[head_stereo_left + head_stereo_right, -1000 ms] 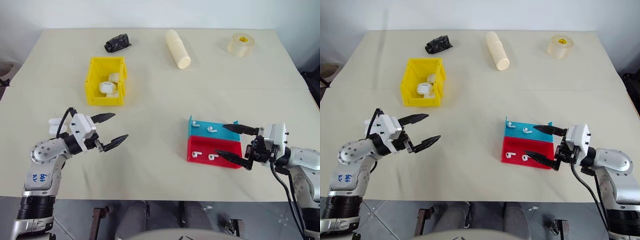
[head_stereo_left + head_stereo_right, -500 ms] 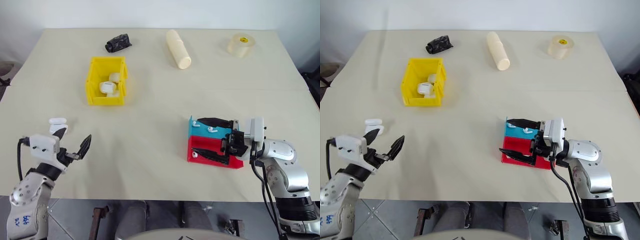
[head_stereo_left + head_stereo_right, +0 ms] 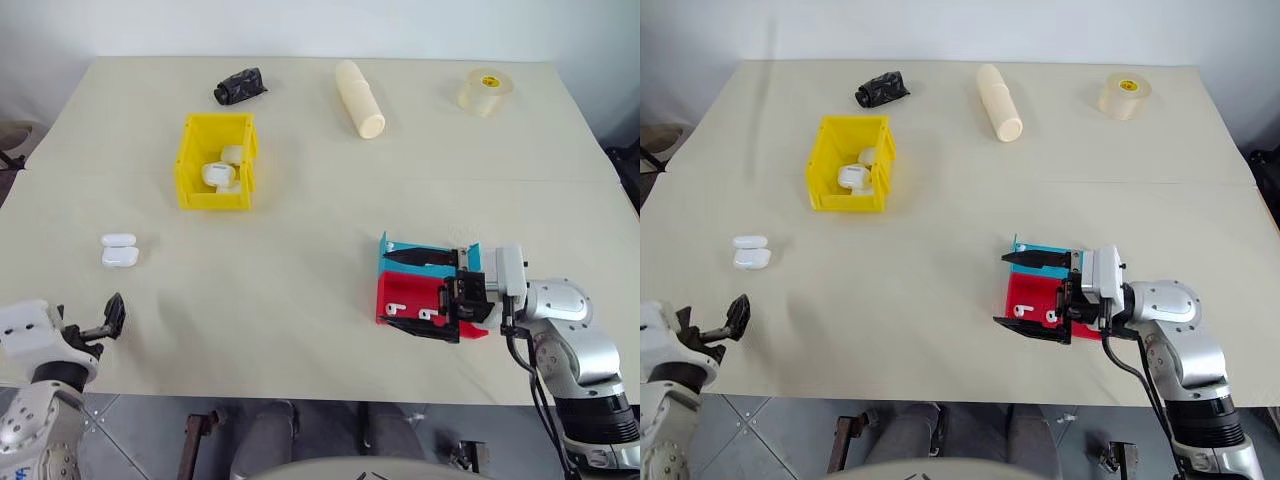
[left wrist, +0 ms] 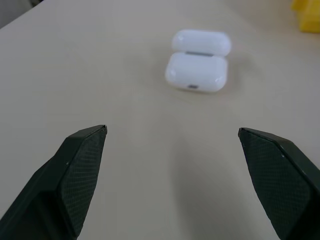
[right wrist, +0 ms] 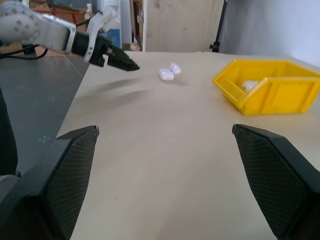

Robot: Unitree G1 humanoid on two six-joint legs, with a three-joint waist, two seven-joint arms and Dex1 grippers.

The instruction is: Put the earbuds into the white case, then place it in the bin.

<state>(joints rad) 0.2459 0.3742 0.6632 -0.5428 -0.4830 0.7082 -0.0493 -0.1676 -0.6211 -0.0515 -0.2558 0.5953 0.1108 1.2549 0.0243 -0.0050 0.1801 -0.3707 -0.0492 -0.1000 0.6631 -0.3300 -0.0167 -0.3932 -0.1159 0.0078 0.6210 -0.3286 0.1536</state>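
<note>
Beige tabletop (image 3: 320, 200) carrying the full layout, seen from the head camera. White case (image 3: 118, 250) lies open at about 9 o'clock, lid flipped back and empty, well apart from the yellow bin (image 3: 214, 160) at 11 o'clock, which already holds other white cases. Earbuds (image 3: 428, 313) rest at 4 o'clock in a red tray (image 3: 400, 292) and an adjoining blue tray (image 3: 425, 268). Right gripper (image 3: 418, 292) hovers over these trays with its black fingers spread wide, one over each tray, nothing between them. Left gripper (image 4: 172, 180) hangs at 8 o'clock near the table edge, jaws equally wide apart and empty, aimed at the case. Likely hazards, as judged from this arrangement: the earbuds are tiny and glossy, so broad fingers may flick one out of its shallow tray or nudge the light trays; the case, unrestrained, may slide or snap closed under contact; earbuds and case lie on opposite sides, demanding a long carry.
</note>
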